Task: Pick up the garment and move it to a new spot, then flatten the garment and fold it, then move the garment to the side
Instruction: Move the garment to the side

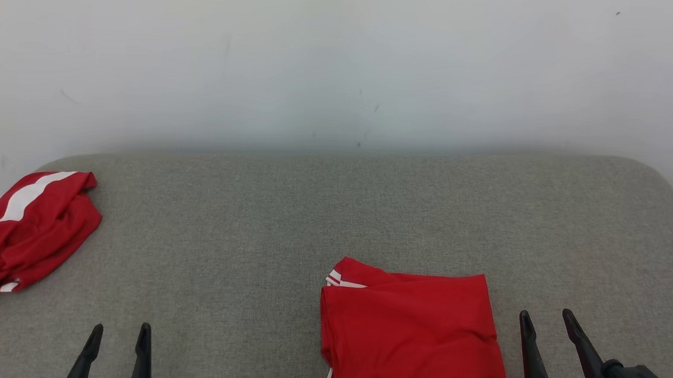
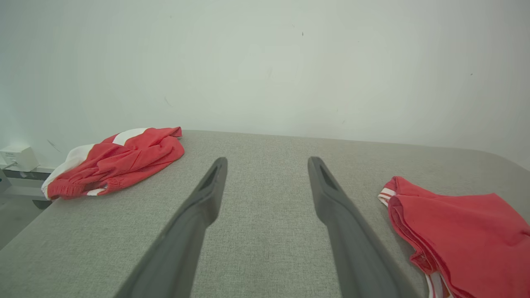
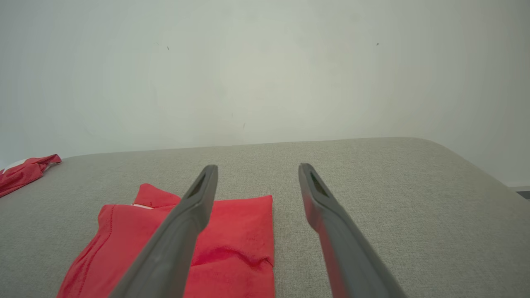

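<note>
Folded red garment runs off the head view's bottom edge

Ahead of you stands a plain pale wall, scuffed with a few small dark marks. Below it spreads a grey woven-fabric top with rounded far corners. In your left wrist view, a small white box rests on a ledge by the wall, above pale floor. The light is soft and even.
</note>
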{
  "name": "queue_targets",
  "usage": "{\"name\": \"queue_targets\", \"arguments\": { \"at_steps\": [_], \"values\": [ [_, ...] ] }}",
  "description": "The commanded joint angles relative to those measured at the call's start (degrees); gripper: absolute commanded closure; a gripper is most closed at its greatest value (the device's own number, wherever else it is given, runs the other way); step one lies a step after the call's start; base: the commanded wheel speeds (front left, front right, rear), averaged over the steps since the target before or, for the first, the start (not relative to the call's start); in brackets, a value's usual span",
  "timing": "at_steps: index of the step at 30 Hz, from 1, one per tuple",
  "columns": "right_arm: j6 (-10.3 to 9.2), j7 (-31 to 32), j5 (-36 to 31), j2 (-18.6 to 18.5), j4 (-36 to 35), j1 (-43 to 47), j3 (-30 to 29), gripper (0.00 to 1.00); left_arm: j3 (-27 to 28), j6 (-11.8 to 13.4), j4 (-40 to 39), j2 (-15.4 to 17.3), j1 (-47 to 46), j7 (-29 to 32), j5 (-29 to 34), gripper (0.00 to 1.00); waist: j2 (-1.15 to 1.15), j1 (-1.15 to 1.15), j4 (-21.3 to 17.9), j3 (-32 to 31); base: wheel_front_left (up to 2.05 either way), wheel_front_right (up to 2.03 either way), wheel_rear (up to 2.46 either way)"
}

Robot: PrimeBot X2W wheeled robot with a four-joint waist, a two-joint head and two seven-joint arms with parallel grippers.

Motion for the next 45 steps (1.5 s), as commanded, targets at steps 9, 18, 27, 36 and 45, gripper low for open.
{"name": "queue_targets", "arguments": {
  "at_steps": [9,18,27,36,45],
  "values": [
    [-0.15,0.37,-0.39,0.3,-0.28,0.79,-0.34,0.0,-0.22,0.37,0.45,0.47,0.82,-0.46,-0.54,0.0,0.0,0.0,-0.05,-0.24,0.0,0.0,0.0],
    [-0.15,1.41,0.26,0.29,1.26,0.66,-0.96,0.0,-0.56,0.5,-0.03,0.81,0.6,-0.33,-0.86,0.0,0.0,0.0,0.28,-0.21,0.0,0.0,0.0],
    [-0.15,2.39,-0.3,-1.17,4.57,-2.47,-1.14,0.0,-1.48,0.93,0.54,1.05,-0.33,-1.03,0.17,0.0,0.0,0.0,1.45,0.58,0.0,0.0,0.0],
    [-0.15,3.97,0.04,-3.03,14.51,-8.93,0.61,0.0,-2.93,1.22,1.34,0.89,-2.0,-1.64,0.9,0.0,0.0,0.0,3.78,1.68,0.0,0.0,0.0],
    [-0.15,4.06,1.69,-3.26,30.05,-15.08,1.24,0.0,-4.71,0.93,2.49,0.81,-3.83,-2.18,1.02,0.0,0.0,0.0,6.5,2.64,0.0,0.0,0.0]
  ]
}}
